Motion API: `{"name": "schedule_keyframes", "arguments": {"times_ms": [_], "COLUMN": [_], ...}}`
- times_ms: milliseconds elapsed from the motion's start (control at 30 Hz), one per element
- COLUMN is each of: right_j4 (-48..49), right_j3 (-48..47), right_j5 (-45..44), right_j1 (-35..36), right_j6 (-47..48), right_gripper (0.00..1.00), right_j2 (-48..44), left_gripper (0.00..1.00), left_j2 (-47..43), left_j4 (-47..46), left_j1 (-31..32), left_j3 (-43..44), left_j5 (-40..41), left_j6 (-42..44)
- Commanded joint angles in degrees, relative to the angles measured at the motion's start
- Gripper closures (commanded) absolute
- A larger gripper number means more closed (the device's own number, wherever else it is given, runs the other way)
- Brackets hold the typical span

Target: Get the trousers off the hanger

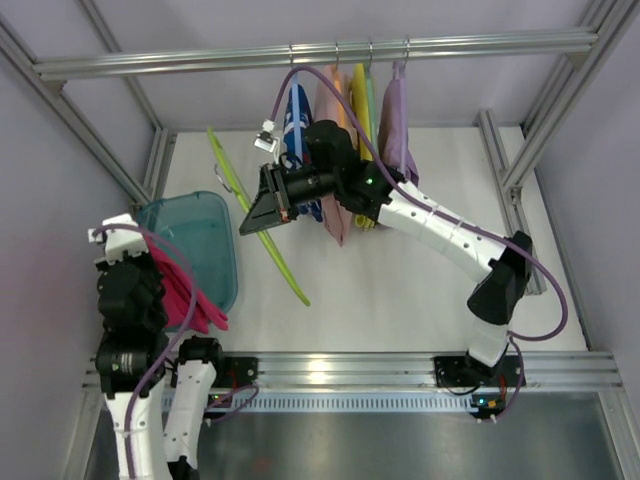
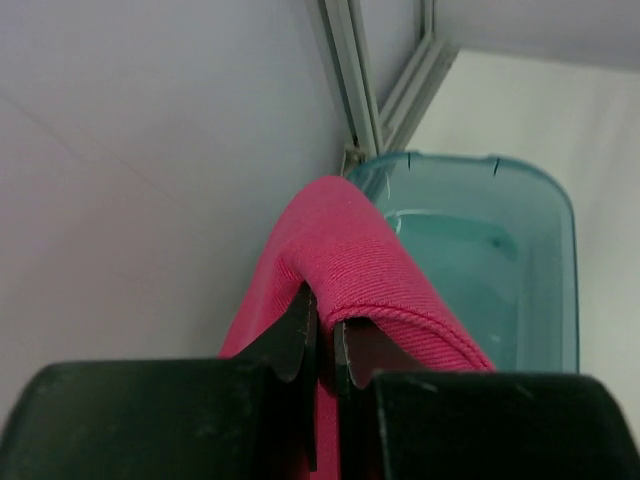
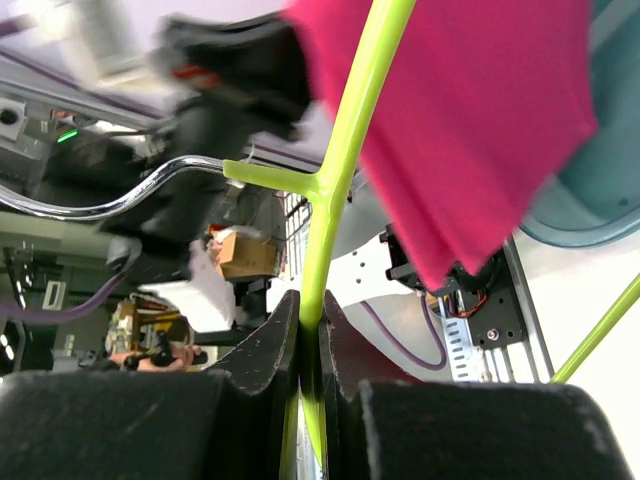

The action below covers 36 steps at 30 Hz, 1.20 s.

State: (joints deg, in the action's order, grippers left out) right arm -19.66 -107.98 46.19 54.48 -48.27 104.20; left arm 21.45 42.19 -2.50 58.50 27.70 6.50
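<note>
1. A white table top (image 1: pixel 400 290) fills the floor of an aluminium frame, with both arms bolted at its near edge.
2. A silver metal rail (image 1: pixel 200 60) runs across the far side. A blue patterned garment (image 1: pixel 298 118), a pale peach-pink garment (image 1: pixel 330 95), a yellow garment (image 1: pixel 360 95) and a lilac garment (image 1: pixel 398 120) hang from it side by side.
3. A translucent teal plastic bin (image 1: pixel 215 250) sits on the table's left part, near the left frame post.
4. The bright magenta-pink fabric trousers (image 1: pixel 185 295) drape from the left arm at the bin's near left edge. They are well apart from the hanger in the top view, with no part of them on it.
5. The thin lime-green plastic hanger (image 1: pixel 285 270) slants across the middle of the table between the bin and the hanging clothes. Its small metal hook (image 3: pixel 150 190) is at the far end.
6. The right gripper (image 3: pixel 310 335) is clamped on the hanger's green bar, the fingers pressed against it from both sides.
7. The left gripper (image 2: pixel 325 345) is pinched on a fold of the trousers, the fabric bunching up over the fingertips with the bin just beyond.
</note>
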Motion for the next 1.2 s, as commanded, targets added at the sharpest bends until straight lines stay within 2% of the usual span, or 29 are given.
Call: {"name": "schedule_keyframes", "arguments": {"times_ms": [0,200,233,267,367,400,467,633,900,1000,1067,1167], "right_j4": [2.9,3.4,4.3,4.5,5.0,5.0,5.0,4.8,4.2,2.8,1.8,-2.3], "right_j3": [-1.3,-1.0,-1.4,-2.8,-6.3,-6.9,-7.4,-7.2,-6.2,-5.6,-4.3,-2.8], "right_j5": [1.5,2.1,2.4,2.8,2.8,2.8,2.1,1.6,3.4,3.6,3.6,1.5], "right_j1": [1.0,-0.3,-0.4,-0.6,-0.8,-0.8,-0.8,-0.7,-0.8,-0.8,-0.8,-0.8], "right_j6": [2.8,1.8,1.5,1.3,1.3,1.3,1.3,2.3,6.2,8.8,11.5,17.0], "right_gripper": [1.0,1.0,1.0,1.0,1.0,1.0,1.0,1.0,1.0,1.0,1.0,1.0], "right_j2": [-4.5,-3.2,-2.9,-2.0,-0.8,-0.8,-1.2,-3.4,-9.4,-12.8,-16.1,-21.2], "left_gripper": [1.0,1.0,0.95,0.78,0.5,0.34,0.26,0.17,0.1,0.02,0.02,0.02], "left_j2": [2.4,11.2,12.0,12.6,13.4,13.4,13.4,13.2,10.1,10.4,10.8,11.3], "left_j4": [-10.1,-20.9,-22.8,-23.8,-24.7,-24.6,-24.6,-22.9,-18.7,-18.5,-18.5,-18.0], "left_j1": [-0.1,-0.1,-0.2,-0.1,-0.1,-0.1,-0.2,-0.2,-0.2,-0.2,-0.2,-0.1], "left_j3": [-6.8,-17.0,-17.7,-18.9,-18.8,-18.3,-17.3,-14.1,-2.5,1.2,2.7,4.6], "left_j5": [0.2,2.4,1.6,0.4,-4.5,-5.7,-7.2,-8.1,-16.0,-20.7,-24.9,-26.7], "left_j6": [0.4,0.2,-0.2,-0.6,-3.3,-4.2,-5.7,-9.7,-19.0,-19.5,-19.2,-18.6]}}
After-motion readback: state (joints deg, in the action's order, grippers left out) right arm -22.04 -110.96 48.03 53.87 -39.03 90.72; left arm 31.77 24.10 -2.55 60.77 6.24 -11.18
